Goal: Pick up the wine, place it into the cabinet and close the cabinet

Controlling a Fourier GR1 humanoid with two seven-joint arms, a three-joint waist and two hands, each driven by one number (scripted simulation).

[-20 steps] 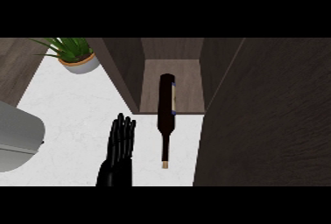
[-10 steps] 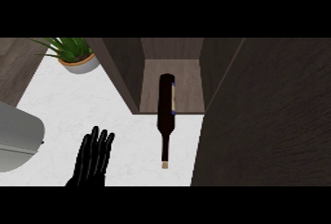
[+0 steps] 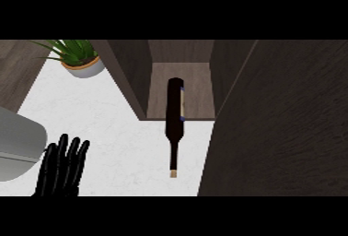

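Note:
A dark wine bottle (image 3: 175,115) lies on its side, its base inside the open cabinet (image 3: 181,83) and its neck sticking out over the white counter (image 3: 115,124), cork end toward me. My left hand (image 3: 62,167) shows at the lower left with fingers straight, well left of the bottle and touching nothing. The cabinet's dark door (image 3: 279,124) stands open along the right side. My right hand does not show.
A potted green plant (image 3: 78,57) stands at the back left of the counter. A grey rounded object (image 3: 17,147) sits at the left edge, just beside my left hand. A dark wood panel (image 3: 17,69) borders the far left.
My left hand has drawn back down and to the left, away from the bottle. The bottle has stayed where it lay.

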